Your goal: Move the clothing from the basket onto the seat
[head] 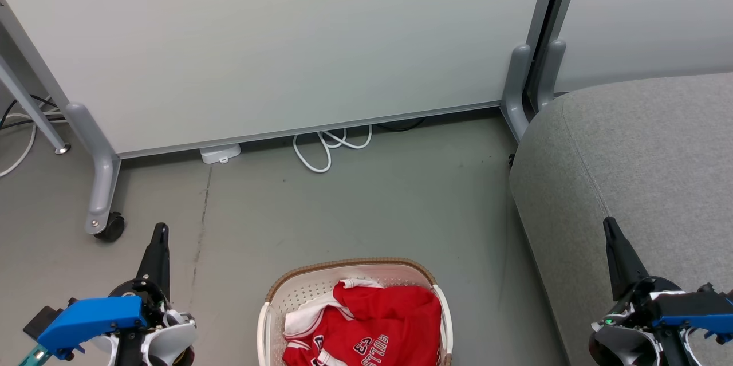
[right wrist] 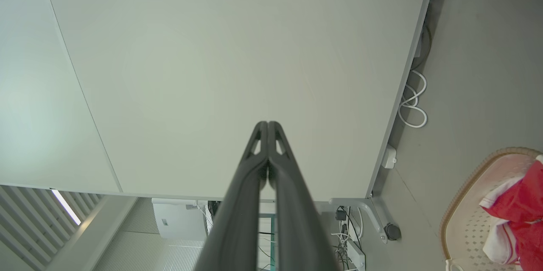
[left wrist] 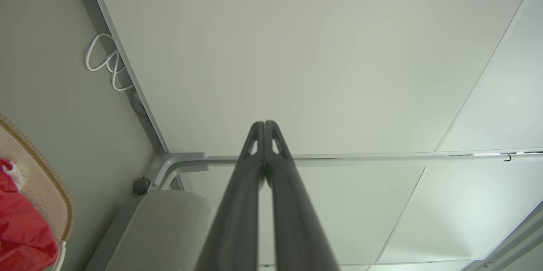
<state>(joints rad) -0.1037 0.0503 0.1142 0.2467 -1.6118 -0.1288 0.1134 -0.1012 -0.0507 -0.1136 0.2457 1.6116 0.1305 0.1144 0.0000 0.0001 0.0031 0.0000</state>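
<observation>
Nothing is moved yet: the red-and-white jersey lies bunched in the basket, between the two grippers and back from their fingertips; left gripper and right gripper both have jaws pressed together, holding nothing; the seat, by the right jaws, carries no clothing; the whole transfer remains

The left gripper has two long dark-grey fingers, tapering, with a small triangular cut-out near each tip. Behind it sit a blue housing and a white rounded shell. The right gripper has the same build, its blue casing behind it and a small green light at its base.
</observation>
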